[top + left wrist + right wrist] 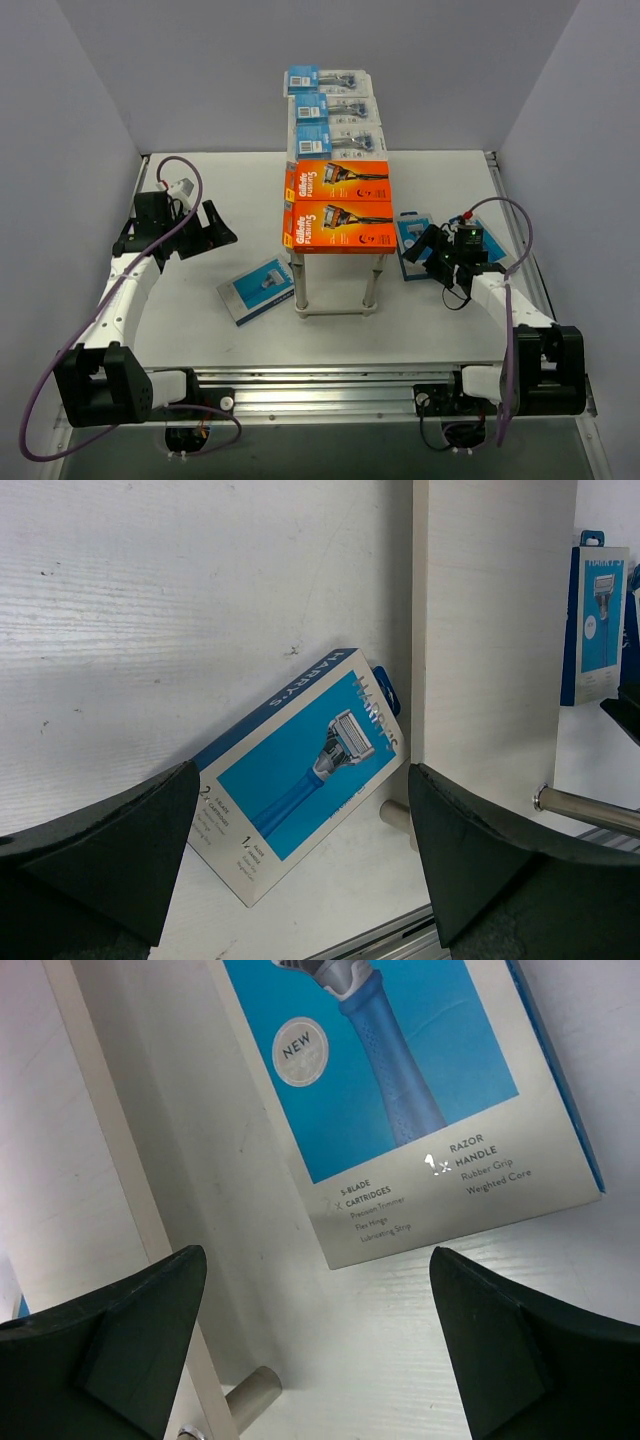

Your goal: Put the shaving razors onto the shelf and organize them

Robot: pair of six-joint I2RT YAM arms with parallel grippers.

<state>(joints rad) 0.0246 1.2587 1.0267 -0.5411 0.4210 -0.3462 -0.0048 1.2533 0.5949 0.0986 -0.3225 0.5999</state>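
Five packs sit on the shelf; you have one blue-and-white box left of it, two more boxes right of it. Left gripper and right gripper gape empty.

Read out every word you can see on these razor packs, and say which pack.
"Gillette FUSION5": near orange box, far orange box
"HARRY'S": left blue-and-white box
"NEW": right blue-and-white box nearer the shelf
"1x RAZOR HANDLE": same box
"Rubber Grip", "Weighted Core": same box
"5-BLADE CARTRIDGES": same box
"Precision Trimmer", "Flex Hinge", "Lubricating Strip": same box
Blister packs, left blue-and-white box's small print: too small to read.
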